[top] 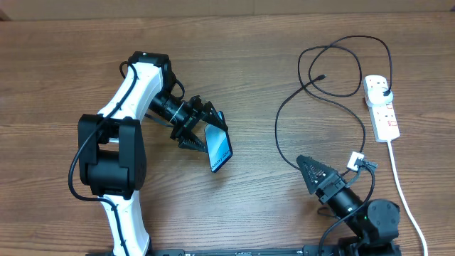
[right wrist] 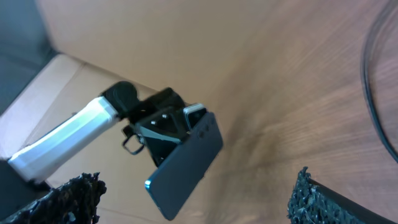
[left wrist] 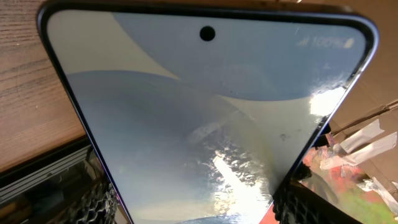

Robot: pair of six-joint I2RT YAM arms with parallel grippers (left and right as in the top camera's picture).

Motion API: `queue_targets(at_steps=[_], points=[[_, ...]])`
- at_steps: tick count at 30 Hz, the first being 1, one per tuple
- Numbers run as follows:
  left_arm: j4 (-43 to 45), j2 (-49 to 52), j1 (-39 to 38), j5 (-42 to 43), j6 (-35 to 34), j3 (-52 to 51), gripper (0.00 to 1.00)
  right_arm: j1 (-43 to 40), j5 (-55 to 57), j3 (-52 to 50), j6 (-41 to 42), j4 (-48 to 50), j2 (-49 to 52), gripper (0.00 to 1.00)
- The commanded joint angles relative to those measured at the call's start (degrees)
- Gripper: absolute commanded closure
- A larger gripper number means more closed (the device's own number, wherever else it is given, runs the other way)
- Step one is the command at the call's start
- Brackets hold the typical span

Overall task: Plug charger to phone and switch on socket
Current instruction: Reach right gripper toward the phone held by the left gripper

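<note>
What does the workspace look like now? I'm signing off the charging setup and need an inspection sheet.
Surface: wooden table.
Job's things: phone lifted, screen lit; socket far right; charger plugged into it, connector end free.
Clutter: nothing seen.
Grippers: left gripper shut on the phone; right gripper open, empty.
Cables: charger loosely looped; white cord runs off the near edge.
Surroundings: tan board beyond the table.

The wooden table (top: pixel 57 64) carries the looped black charger (top: pixel 276 121) and the white socket (top: pixel 382 107), seemingly plugged together.
</note>
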Motion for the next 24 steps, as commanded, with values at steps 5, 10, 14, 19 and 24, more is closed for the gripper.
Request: queue_targets(at_steps=[5,10,14,19,24], points=[[0.2,0.0,-0.3,2.8,0.7,1.4,0.48,0.4,0.4,16.7,-1.0,-7.2,12.2,0.01],[0.3,0.0,-0.3,2.8,0.7,1.4,0.48,3.6,0.7,26.3,-6.4,-10.7,24.2,0.01],[0.3,0.0,-0.3,2.8,0.7,1.4,0.48,10.8,8.3,30.5,-7.9,-12.0,31.5,0.01],[0.3,0.0,-0.3,2.8,0.7,1.4,0.48,27.3,26.2,30.9,-2.8,-11.9,36.2,0.01],[0.3,0.0,-0.3,2.8,0.6,1.4,0.48,46.6,50.3,30.9,3.3,-11.8,39.6,0.01]])
